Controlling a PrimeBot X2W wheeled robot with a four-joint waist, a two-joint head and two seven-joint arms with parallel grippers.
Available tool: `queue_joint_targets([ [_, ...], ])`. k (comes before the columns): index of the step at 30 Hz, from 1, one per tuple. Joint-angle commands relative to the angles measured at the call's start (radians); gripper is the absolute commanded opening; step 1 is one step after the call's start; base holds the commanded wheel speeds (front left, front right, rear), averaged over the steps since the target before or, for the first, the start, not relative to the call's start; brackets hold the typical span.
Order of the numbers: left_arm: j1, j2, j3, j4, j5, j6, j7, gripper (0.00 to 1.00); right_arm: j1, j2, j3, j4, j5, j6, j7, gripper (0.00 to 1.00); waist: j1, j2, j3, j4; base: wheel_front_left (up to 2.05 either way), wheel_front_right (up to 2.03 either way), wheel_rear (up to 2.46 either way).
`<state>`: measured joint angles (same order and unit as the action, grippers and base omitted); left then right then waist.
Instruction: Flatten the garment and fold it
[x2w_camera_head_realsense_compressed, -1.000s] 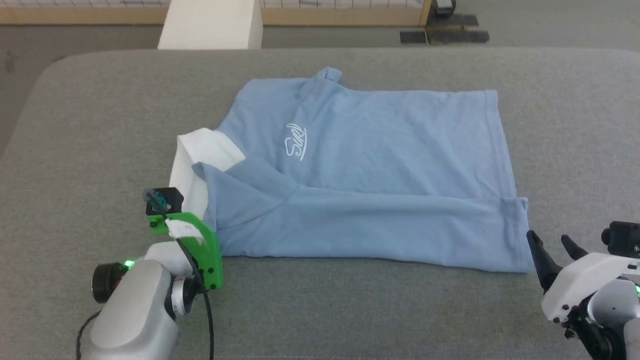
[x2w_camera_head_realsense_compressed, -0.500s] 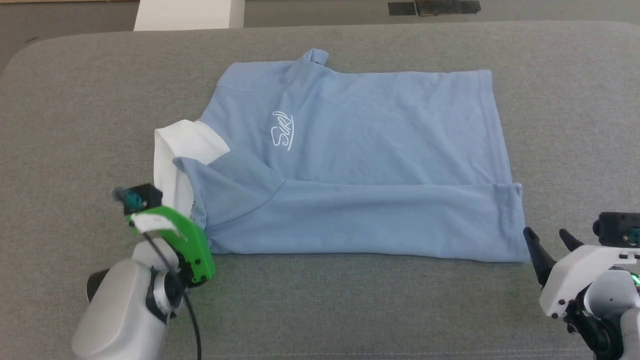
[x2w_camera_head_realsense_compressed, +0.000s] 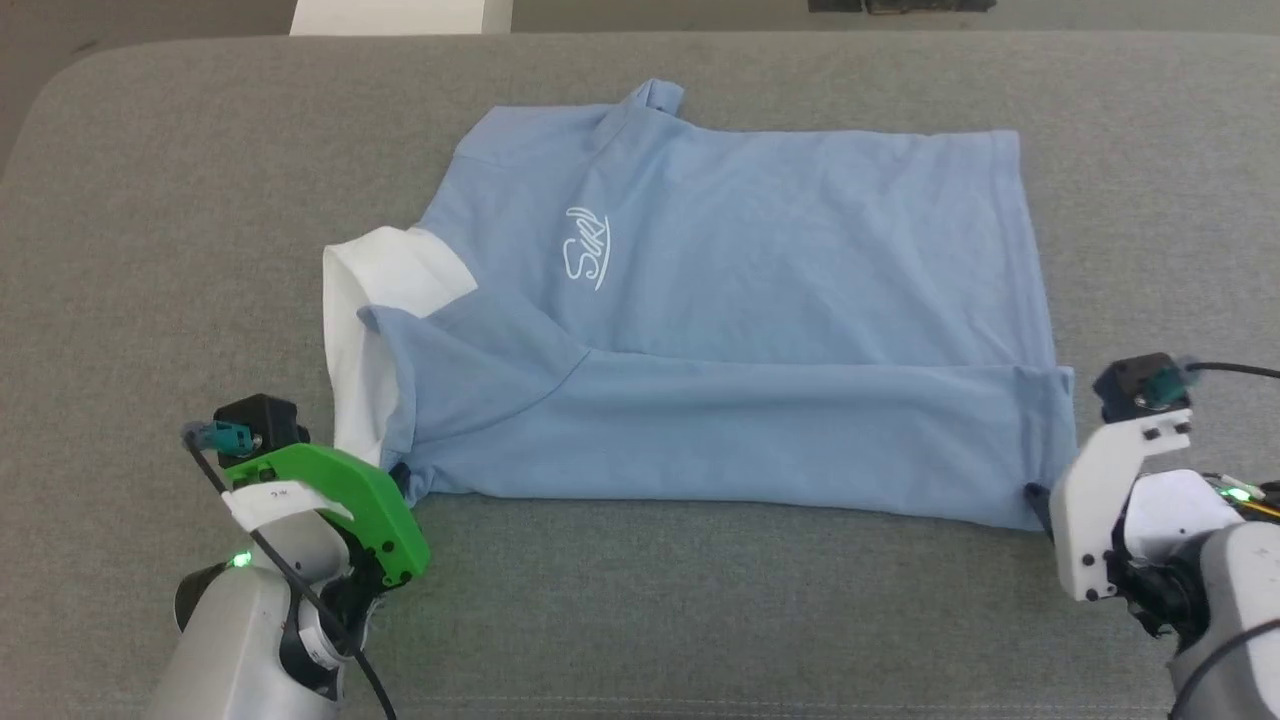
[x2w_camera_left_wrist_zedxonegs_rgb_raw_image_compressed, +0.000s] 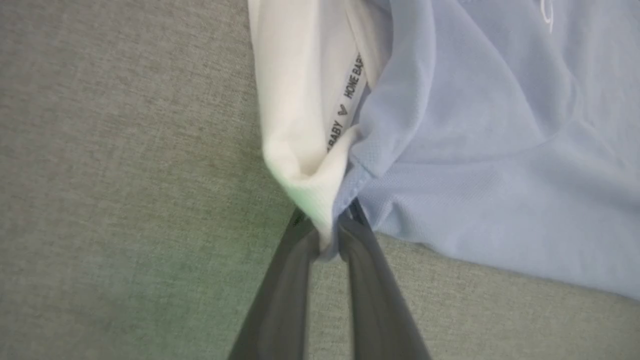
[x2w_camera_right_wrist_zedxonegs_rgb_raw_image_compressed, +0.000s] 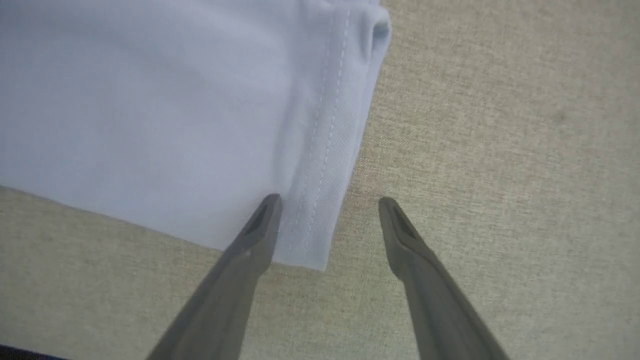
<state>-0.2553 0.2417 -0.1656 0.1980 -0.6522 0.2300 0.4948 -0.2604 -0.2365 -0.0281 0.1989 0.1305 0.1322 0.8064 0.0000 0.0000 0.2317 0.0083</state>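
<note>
Lying on the grey worktop (x2w_camera_head_realsense_compressed: 150, 250) in the head view, the garment (x2w_camera_head_realsense_compressed: 760, 300) has its near side folded over, white collar (x2w_camera_head_realsense_compressed: 375, 285) at left, hem (x2w_camera_head_realsense_compressed: 1035, 280) at right. In the left wrist view the left jaws are clamped on the collar's near corner. In the right wrist view the right jaws stand apart, one over the hem corner, the other over bare worktop.
</note>
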Motion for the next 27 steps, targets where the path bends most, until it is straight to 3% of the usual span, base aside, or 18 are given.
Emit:
queue_joint_targets([
  [1, 0.016, 0.001, 0.002, -0.008, 0.004, 0.009, -0.007, 0.00, -0.018, -0.002, 0.014, 0.018, -0.001, -0.002, 0.018, 1.00, 0.0000, 0.0000, 0.016, 0.013, 0.00, 0.00, 0.00],
  [8, 0.022, -0.003, -0.002, -0.024, -0.002, 0.011, -0.007, 0.00, -0.028, -0.013, 0.074, 0.081, 0.025, -0.002, 0.075, 1.00, 0.0000, 0.0000, 0.040, 0.027, 0.00, 0.00, 0.00],
  [9, 0.023, -0.002, -0.001, -0.023, -0.003, 0.010, -0.008, 0.00, -0.030, -0.014, 0.076, 0.087, 0.035, -0.002, 0.081, 0.36, 0.0000, 0.0000, 0.041, 0.027, 0.00, 0.00, 0.00],
  [10, 0.023, -0.002, -0.001, -0.021, -0.004, 0.008, -0.010, 0.00, -0.032, -0.016, 0.078, 0.090, 0.042, -0.002, 0.081, 0.26, 0.0000, 0.0000, 0.041, 0.028, 0.00, 0.00, 0.00],
  [11, 0.023, -0.001, 0.000, -0.019, -0.005, 0.007, -0.013, 0.00, -0.034, -0.020, 0.077, 0.091, 0.048, -0.002, 0.078, 0.00, 0.0000, 0.0000, 0.040, 0.027, 0.00, 0.00, 0.00],
  [22, 0.037, 0.016, 0.026, -0.027, -0.021, 0.006, -0.032, 0.00, -0.045, -0.033, -0.015, 0.044, 0.100, -0.002, 0.007, 0.00, 0.0000, 0.0000, -0.038, 0.014, 0.00, 0.00, 0.00],
  [27, 0.080, 0.041, 0.034, -0.090, -0.022, 0.025, -0.006, 0.00, -0.008, -0.054, -0.031, -0.012, 0.123, -0.002, 0.030, 0.00, 0.0000, 0.0000, -0.088, 0.003, 0.00, 0.00, 0.00],
])
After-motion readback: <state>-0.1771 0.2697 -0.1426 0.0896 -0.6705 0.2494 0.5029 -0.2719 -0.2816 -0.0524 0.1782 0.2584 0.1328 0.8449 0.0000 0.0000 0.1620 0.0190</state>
